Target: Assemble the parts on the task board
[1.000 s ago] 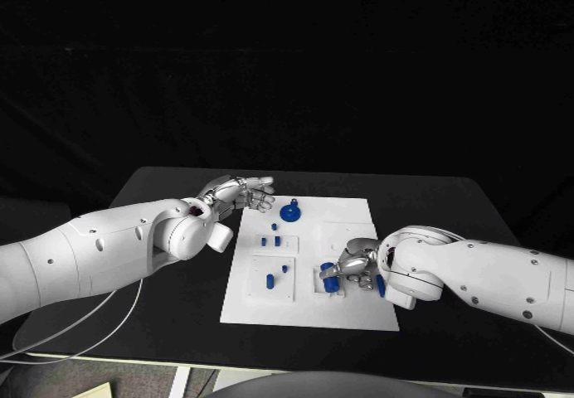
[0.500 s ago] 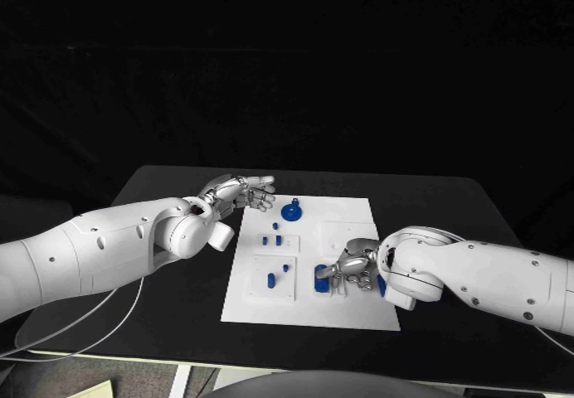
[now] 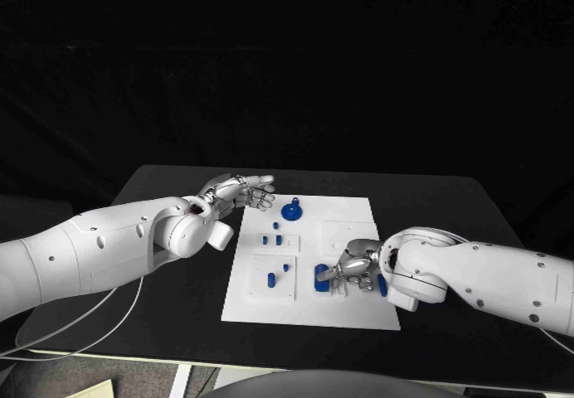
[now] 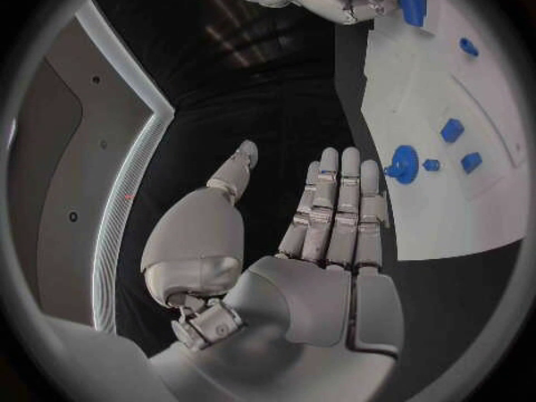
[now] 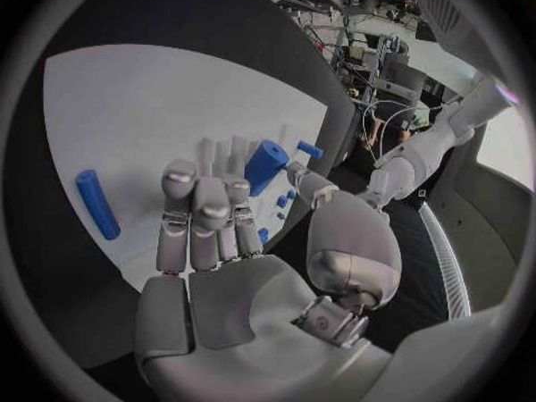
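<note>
The white task board [image 3: 306, 310] lies mid-table. My right hand [image 3: 357, 264] is low over its right side, part open beside a blue cylinder [image 3: 322, 277]; the cylinder [image 5: 264, 165] stands on the board [image 5: 134, 107]. Beside this hand lies a blue peg [image 3: 381, 284], the same peg [image 5: 97, 205] in the right wrist view. My left hand [image 3: 240, 191] hovers open off the board's far left corner, holding nothing. A blue round knob [image 3: 291, 212] stands near it, also the knob [image 4: 402, 163] in front of the left hand's fingers [image 4: 338, 214].
Two small blue blocks [image 3: 274, 241] sit in a plate at the board's left, with a tiny blue piece [image 3: 274, 225] beyond them. Two blue pegs [image 3: 279, 274] lie in the nearer left plate. Black table [image 3: 454, 207] surrounds the board.
My right hand has hardly moved, and the blue cylinder has shifted a little to the left over the board. The left hand has stayed where it was.
</note>
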Controlling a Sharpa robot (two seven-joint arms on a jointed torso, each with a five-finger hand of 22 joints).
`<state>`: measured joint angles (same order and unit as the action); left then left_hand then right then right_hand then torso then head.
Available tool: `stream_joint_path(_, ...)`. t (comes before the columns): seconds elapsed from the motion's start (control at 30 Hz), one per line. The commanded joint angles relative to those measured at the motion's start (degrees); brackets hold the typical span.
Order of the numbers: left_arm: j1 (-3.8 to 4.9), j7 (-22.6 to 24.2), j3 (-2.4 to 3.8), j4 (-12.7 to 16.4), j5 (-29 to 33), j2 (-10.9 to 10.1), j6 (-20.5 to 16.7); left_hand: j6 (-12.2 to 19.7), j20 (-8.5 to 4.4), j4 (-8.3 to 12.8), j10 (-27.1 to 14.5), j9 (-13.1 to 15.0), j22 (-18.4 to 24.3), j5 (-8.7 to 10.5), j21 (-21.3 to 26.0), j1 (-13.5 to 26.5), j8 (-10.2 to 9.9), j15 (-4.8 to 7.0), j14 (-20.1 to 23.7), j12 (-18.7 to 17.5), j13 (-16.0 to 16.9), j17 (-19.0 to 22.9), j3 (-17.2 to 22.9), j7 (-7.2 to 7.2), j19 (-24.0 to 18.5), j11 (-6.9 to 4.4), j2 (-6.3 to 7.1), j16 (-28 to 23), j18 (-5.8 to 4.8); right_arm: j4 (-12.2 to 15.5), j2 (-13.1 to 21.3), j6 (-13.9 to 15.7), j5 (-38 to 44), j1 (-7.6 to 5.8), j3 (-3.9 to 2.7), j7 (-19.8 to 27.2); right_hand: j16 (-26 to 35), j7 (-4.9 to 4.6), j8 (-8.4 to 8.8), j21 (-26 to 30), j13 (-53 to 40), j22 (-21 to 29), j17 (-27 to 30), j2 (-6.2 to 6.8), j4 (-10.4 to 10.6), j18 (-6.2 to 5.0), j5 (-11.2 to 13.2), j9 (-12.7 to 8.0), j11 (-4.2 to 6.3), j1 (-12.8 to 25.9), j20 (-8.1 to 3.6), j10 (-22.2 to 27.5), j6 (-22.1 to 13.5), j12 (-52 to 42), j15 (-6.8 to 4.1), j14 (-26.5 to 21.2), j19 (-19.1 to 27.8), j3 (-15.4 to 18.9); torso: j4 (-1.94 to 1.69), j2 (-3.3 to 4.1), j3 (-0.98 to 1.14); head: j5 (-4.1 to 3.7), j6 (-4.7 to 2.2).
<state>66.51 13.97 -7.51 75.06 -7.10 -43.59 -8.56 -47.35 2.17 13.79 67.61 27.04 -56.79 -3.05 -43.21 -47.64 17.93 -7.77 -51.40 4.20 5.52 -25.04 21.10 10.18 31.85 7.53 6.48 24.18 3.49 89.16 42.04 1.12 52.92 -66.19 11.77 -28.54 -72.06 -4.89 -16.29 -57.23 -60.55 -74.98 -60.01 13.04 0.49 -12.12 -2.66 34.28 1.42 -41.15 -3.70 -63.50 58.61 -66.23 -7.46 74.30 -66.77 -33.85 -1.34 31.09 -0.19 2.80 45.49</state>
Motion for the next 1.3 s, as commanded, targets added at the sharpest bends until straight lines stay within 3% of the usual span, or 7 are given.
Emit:
stream_joint_path(0.03,0.02,0.25,0.05,0.04,-0.01,0.0,0.69,0.33,0.05,-0.26,-0.4,-0.05,-0.09,0.03,0.4,0.48,-0.26,-0.21,0.22,-0.14,-0.07,-0.09,0.11,-0.1,0.32,0.07,-0.22,-0.25,0.95,0.71,0.75,-3.25,0.63,0.13,0.08,4.13,0.42,0.16,-0.28,0.04,-0.12,-0.66,-0.05,-0.13,-1.48,-2.88,-0.18,0.14,0.23,-1.68,-0.28,-0.11,0.29,0.26,-0.26,-0.02,0.24,0.15,-0.03,0.04,0.03,0.0,0.06)
stream_joint_path(0.5,0.01,0.12,0.03,-0.64,0.04,0.22,0.92,0.31,0.06,-0.25,-0.36,-0.05,-0.12,0.03,0.41,0.44,-0.24,-0.21,0.22,-0.12,-0.08,-0.12,0.16,-0.11,0.32,0.05,-0.29,-0.29,0.96,1.45,1.76,-2.94,0.53,0.13,0.07,4.55,0.69,0.18,-0.15,0.3,-0.49,-0.49,-0.12,-0.22,-5.55,-2.88,-0.21,0.09,0.24,-4.08,-0.09,-0.39,0.62,0.58,-0.26,0.09,0.14,2.19,-0.02,0.02,0.02,0.05,0.05)
stream_joint_path(0.73,-0.06,0.14,0.02,-0.53,0.04,0.31,1.02,0.28,0.06,-0.25,-0.33,-0.05,-0.13,0.02,0.43,0.44,-0.22,-0.22,0.22,-0.1,-0.08,-0.15,0.19,-0.12,0.32,0.04,-0.37,-0.31,0.96,1.09,1.37,-2.63,1.87,0.13,0.07,3.73,0.77,0.3,-0.18,0.38,-0.66,-0.45,-0.17,-4.03,-7.65,-2.88,-0.17,0.07,0.36,-6.59,-0.17,-0.75,1.02,0.64,-0.35,0.17,0.0,1.18,-0.04,0.03,-0.04,0.0,0.17)
stream_joint_path(0.83,-0.16,0.12,0.01,-0.47,0.04,0.33,1.04,0.27,0.06,-0.26,-0.32,-0.04,-0.14,0.03,0.43,0.45,-0.21,-0.22,0.21,-0.09,-0.08,-0.16,0.21,-0.12,0.31,0.04,-0.42,-0.32,0.95,1.1,1.08,-2.93,1.84,0.13,0.07,3.87,0.94,0.25,-0.04,0.67,-0.66,-0.31,-0.12,-7.8,-7.12,-2.88,-0.18,-0.08,0.45,-8.11,-0.1,-0.85,1.12,0.85,-0.37,0.18,0.07,-2.41,-0.03,0.03,-0.02,0.06,0.21)
stream_joint_path(0.87,-0.19,0.12,0.01,-0.47,0.04,0.34,1.04,0.27,0.06,-0.26,-0.32,-0.04,-0.14,0.02,0.43,0.45,-0.21,-0.22,0.21,-0.09,-0.08,-0.16,0.21,-0.12,0.31,0.04,-0.43,-0.32,0.95,1.1,1.01,-2.95,1.84,0.13,0.07,3.86,0.97,0.27,0.0,0.72,-0.66,-0.29,-0.11,-8.22,-6.92,-2.88,-0.17,-0.14,0.41,-8.43,-0.05,-0.87,1.16,0.91,-0.34,0.18,0.1,-3.55,-0.04,0.04,-0.01,0.05,0.22)
stream_joint_path(0.97,-0.25,0.14,0.01,-0.52,0.04,0.34,1.0,0.26,0.07,-0.27,-0.31,-0.04,-0.14,0.02,0.44,0.45,-0.2,-0.22,0.21,-0.09,-0.08,-0.17,0.22,-0.12,0.31,0.03,-0.46,-0.33,0.95,1.04,0.8,-2.8,1.84,0.14,0.07,3.58,1.02,0.15,0.22,0.55,-0.83,-0.51,-0.14,-8.09,-6.44,-2.88,-0.47,-0.48,0.22,-8.05,0.5,-1.1,1.47,1.04,-0.15,0.35,-0.06,-7.11,-0.06,0.03,0.0,-0.04,0.29)
stream_joint_path(1.3,-0.26,0.09,0.0,-0.53,0.04,0.3,1.02,0.24,0.07,-0.26,-0.29,-0.04,-0.15,0.03,0.45,0.46,-0.18,-0.23,0.21,-0.08,-0.09,-0.2,0.24,-0.13,0.31,0.02,-0.5,-0.36,0.95,0.83,0.69,-2.8,1.89,0.15,0.07,2.91,1.05,0.14,0.35,0.31,-1.15,-0.74,-0.22,-8.6,-6.41,-2.88,-0.4,-0.8,0.17,-6.02,0.88,-1.45,1.93,1.18,-0.1,0.53,-0.28,-8.93,-0.03,0.03,0.0,-0.06,0.45)
